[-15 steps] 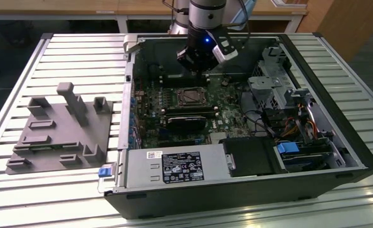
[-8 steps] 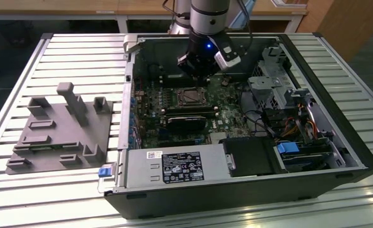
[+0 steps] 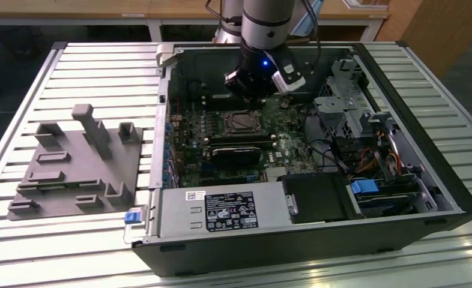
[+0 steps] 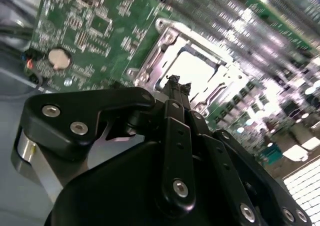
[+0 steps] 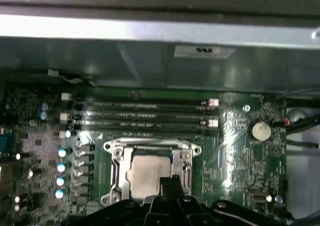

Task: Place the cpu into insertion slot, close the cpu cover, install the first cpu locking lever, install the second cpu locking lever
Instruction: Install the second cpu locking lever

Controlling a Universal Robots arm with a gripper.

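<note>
Chip [image 5: 149,174] sits flat in its socket [image 5: 113,172] on the green board [image 5: 240,151], silver cover frame [image 5: 186,158] lying down around it. Moving rightwards, a round coin battery [image 5: 260,130] shines. My claw [image 5: 169,181] hangs just over the chip's near edge, fingers [image 4: 175,88] pinched narrow together, holding nothing.

- We saw the gripper [image 5: 171,183] hide the near edge of the cpu [image 5: 145,173] in the first wrist view.
- We found the memory slots [image 4: 260,31] smeared by blur in the second wrist view.
</note>
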